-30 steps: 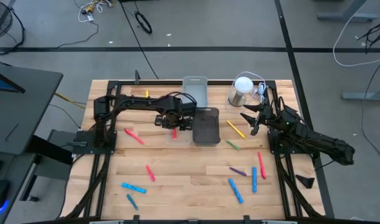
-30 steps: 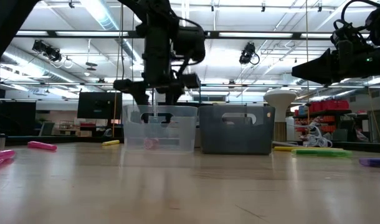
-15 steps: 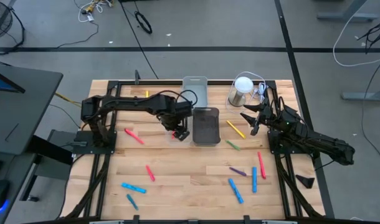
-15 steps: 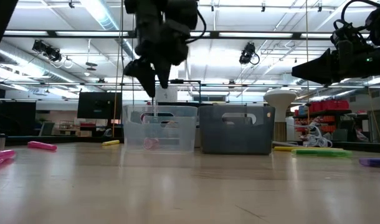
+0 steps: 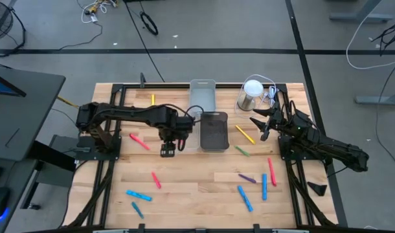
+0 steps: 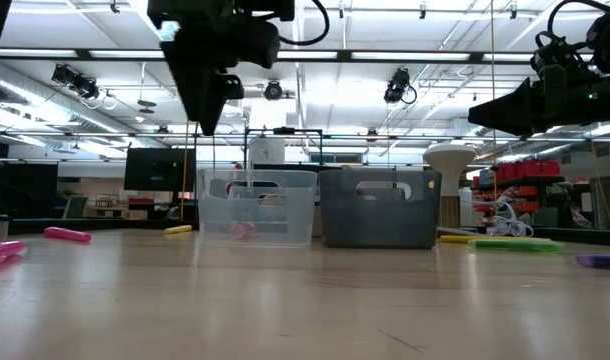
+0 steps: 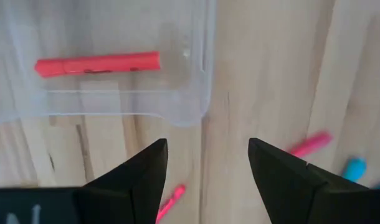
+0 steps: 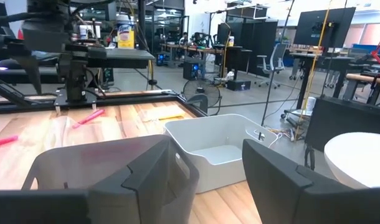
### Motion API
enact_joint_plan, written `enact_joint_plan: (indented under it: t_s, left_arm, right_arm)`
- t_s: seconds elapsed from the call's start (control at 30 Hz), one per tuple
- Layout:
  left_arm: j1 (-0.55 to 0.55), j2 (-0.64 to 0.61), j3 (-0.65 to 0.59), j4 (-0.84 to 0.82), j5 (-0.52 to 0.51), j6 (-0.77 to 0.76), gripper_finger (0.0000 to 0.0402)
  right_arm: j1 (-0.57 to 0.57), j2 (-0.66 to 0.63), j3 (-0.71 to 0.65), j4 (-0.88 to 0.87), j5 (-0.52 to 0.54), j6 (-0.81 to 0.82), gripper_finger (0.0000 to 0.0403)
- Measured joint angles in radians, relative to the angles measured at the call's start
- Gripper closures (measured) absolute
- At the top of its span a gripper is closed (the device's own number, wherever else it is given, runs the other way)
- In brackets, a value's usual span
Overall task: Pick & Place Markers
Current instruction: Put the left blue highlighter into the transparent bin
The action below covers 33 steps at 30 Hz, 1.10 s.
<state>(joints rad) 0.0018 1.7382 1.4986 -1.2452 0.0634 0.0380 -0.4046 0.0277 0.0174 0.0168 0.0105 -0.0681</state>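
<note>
Swung back off the clear bin [image 5: 188, 133], left gripper [image 5: 167, 150] hovers — jaws apart, empty — right gripper's [image 5: 258, 126] likewise.

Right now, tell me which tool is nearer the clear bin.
Left. The left tool hangs open just beside the clear bin, on its left in the high view. The right tool waits open farther off, beyond the dark bin.

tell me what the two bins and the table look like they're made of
Clear bin: looks like see-through plastic, glossy; a pink marker shows through its wall. Dark bin: likely smoky translucent plastic, with moulded handle slots. Table: wood planks, pale with visible grain and seams, probably sealed.
</note>
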Motion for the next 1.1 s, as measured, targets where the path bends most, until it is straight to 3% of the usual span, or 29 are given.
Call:
enact_joint_plan:
  t_s: [0.23, 0.53, 0.7, 1.1]
  left_arm:
    - [-0.070, 0.000, 0.000, -0.032, 0.004, 0.129, 0.0170]
    - [-0.192, 0.000, -0.006, -0.010, -0.003, 0.050, 0.0170]
    - [-0.271, -0.053, -0.129, 0.100, -0.004, -0.002, 0.0170]
    - [-0.458, -0.197, -0.327, 0.146, -0.003, -0.149, 0.0170]
  right_arm:
    - [0.000, 0.000, 0.000, -0.003, 0.000, 0.000, 0.0195]
    - [0.000, 0.000, 0.000, -0.003, 0.000, 0.000, 0.0195]
    - [0.000, 0.000, 0.000, -0.003, 0.000, 0.000, 0.0195]
    - [0.000, 0.000, 0.000, -0.004, 0.000, 0.000, 0.0195]
